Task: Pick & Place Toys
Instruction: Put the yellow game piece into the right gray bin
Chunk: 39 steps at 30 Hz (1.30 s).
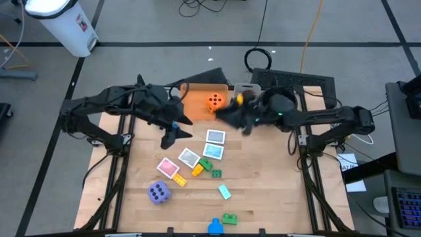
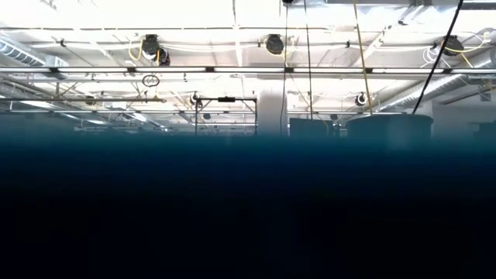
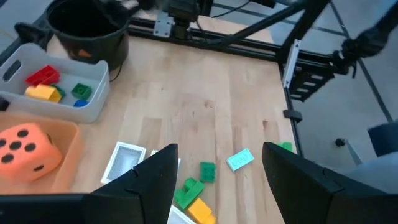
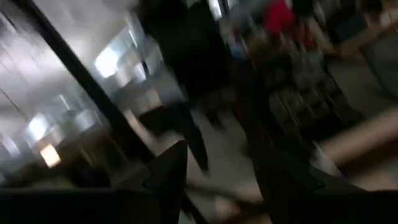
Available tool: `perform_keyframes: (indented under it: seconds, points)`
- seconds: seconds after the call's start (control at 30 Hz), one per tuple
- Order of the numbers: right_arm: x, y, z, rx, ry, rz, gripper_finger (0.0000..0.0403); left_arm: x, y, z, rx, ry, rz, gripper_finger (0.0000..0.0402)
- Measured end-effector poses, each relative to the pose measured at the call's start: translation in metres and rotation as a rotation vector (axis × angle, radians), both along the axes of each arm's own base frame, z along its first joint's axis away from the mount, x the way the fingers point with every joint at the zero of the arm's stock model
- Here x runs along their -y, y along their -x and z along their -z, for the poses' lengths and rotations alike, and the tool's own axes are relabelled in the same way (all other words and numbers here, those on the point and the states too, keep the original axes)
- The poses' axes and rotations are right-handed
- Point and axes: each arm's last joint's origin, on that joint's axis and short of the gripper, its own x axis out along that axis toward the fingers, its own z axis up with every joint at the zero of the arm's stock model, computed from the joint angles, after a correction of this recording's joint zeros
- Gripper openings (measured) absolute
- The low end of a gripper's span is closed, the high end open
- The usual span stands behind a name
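- Left gripper [image 3: 214, 180]: fingers spread, nothing between them, poised above the middle of the table [image 1: 263, 197] over the card cluster.
- Right gripper [image 4: 214, 180]: near the far edge beside the bins, blurred; fingers apart, nothing visibly between them.
- Orange die [image 1: 214, 101]: inside the orange bin [image 1: 195, 105] at the far edge.
- Grey bin [image 3: 93, 99]: holds red, yellow, green and blue bricks.
- Purple die [image 1: 158, 192]: near the left edge.
- Picture cards [image 1: 215, 137]: mid-table, with green and yellow bricks [image 1: 204, 166] just beside.
- Blue brick [image 1: 215, 228]: at the near edge.
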Motion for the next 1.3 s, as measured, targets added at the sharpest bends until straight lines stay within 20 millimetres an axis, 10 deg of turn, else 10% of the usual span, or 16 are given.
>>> perform_keyframes:
  seconds: [0.5, 0.97, 1.3]
  points:
    - [-0.081, 0.012, 0.047, -0.749, 0.481, -0.13, 0.0169, 0.07, -0.044, 0.037, -0.112, 0.078, -0.101, 0.0241]
    - [-0.114, 0.037, 0.12, -0.954, 0.408, -0.173, 0.0169, 0.104, -0.077, 0.122, -0.546, -0.013, -0.232, 0.0241]
    - [-0.114, 0.038, 0.145, -0.894, 0.323, -0.16, 0.0169, 0.109, -0.104, 0.175, -0.704, -0.307, 0.069, 0.0241]
